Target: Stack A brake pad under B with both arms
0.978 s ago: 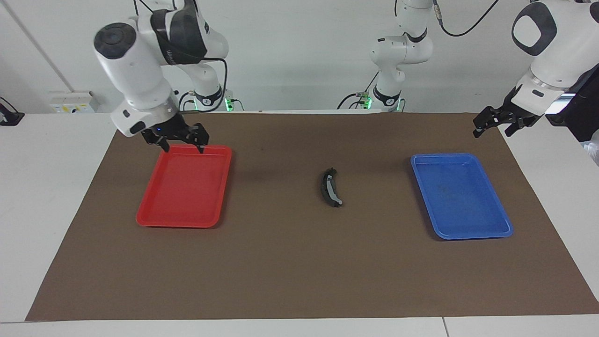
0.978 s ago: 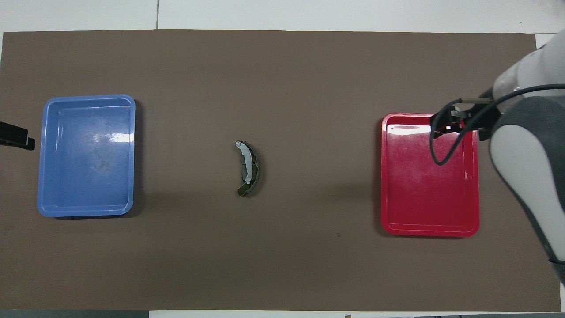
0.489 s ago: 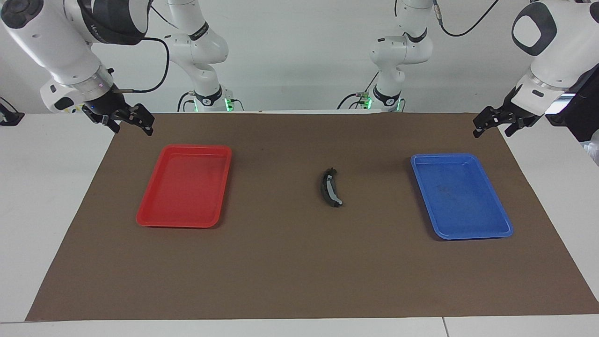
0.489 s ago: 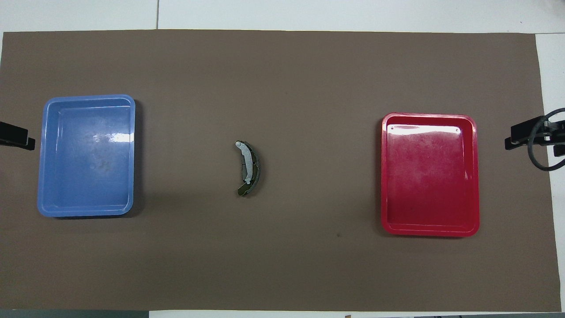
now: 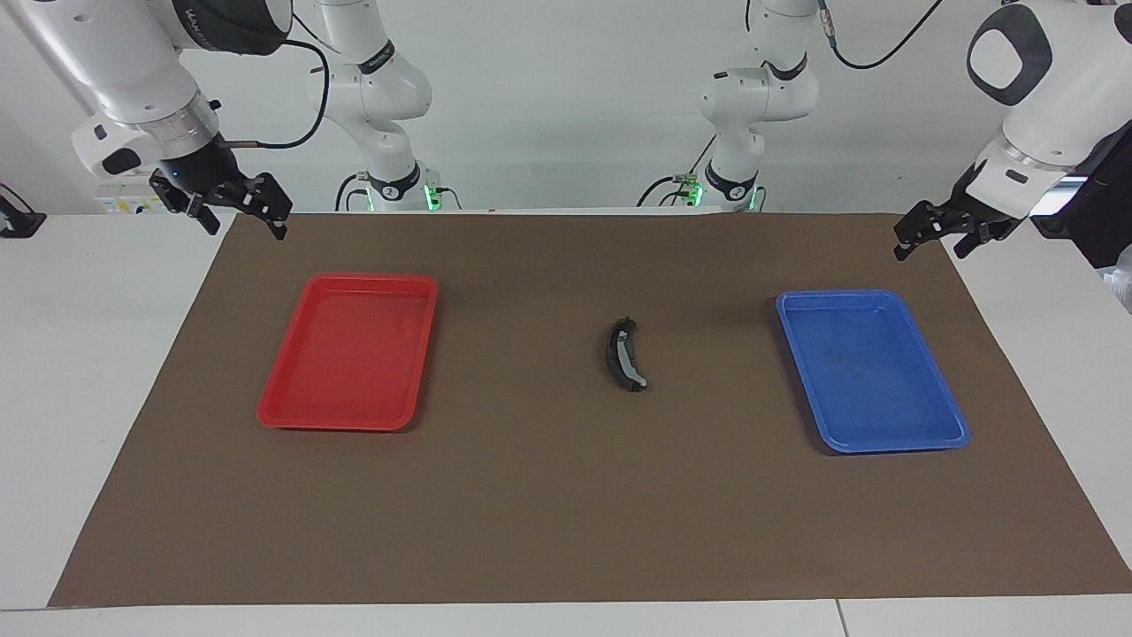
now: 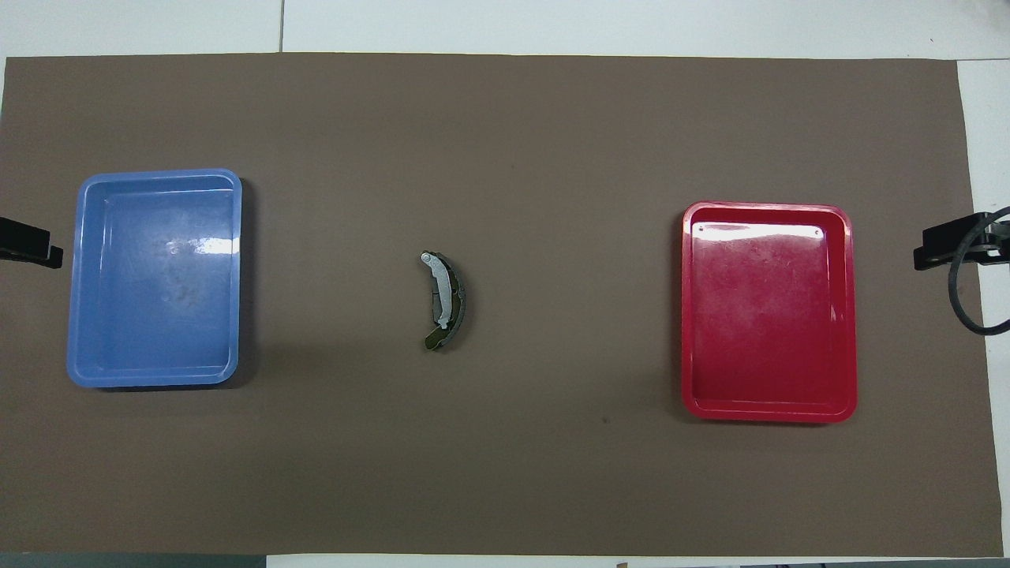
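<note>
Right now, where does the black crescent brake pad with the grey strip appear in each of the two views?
Facing view: the crescent brake pad lies on the brown mat a little past the picture's centre, toward the blue tray.
Overhead view: it lies just short of centre, again on the blue tray's side.
Shared landmark: the red tray, at the right arm's end.

Left gripper point(image 5: 931, 234) raised over the surface's edge at its own end, jaws parted, empty. Right gripper point(image 5: 237, 209) likewise raised at its end, jaws apart, empty.
</note>
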Action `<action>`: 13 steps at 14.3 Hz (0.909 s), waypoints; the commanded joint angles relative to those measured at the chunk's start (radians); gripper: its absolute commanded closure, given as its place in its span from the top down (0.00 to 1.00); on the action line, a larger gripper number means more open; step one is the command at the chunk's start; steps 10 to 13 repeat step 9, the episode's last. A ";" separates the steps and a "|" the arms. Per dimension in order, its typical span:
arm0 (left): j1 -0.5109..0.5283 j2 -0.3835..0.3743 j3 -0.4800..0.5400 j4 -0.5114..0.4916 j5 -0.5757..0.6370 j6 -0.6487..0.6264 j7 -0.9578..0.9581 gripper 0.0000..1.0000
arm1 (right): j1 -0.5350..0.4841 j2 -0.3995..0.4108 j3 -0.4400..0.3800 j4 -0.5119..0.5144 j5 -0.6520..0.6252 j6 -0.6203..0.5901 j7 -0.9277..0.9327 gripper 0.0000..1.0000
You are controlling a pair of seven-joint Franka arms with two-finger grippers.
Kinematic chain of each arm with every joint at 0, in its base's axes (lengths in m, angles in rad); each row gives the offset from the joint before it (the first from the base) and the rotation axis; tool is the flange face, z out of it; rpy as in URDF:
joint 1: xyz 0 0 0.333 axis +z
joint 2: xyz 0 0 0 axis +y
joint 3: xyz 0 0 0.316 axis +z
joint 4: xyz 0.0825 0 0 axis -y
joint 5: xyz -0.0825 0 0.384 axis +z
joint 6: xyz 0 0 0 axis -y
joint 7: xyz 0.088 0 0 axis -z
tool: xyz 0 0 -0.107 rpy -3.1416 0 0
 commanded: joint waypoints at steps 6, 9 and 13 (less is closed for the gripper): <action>0.009 -0.016 -0.010 -0.009 0.017 -0.008 0.001 1.00 | -0.003 -0.015 0.006 -0.013 -0.008 -0.005 -0.015 1.00; 0.009 -0.016 -0.010 -0.009 0.015 -0.008 0.001 1.00 | -0.005 -0.015 0.006 -0.013 -0.008 -0.005 -0.016 1.00; 0.009 -0.016 -0.010 -0.009 0.015 -0.008 0.001 1.00 | -0.005 -0.015 0.006 -0.013 -0.008 -0.005 -0.016 1.00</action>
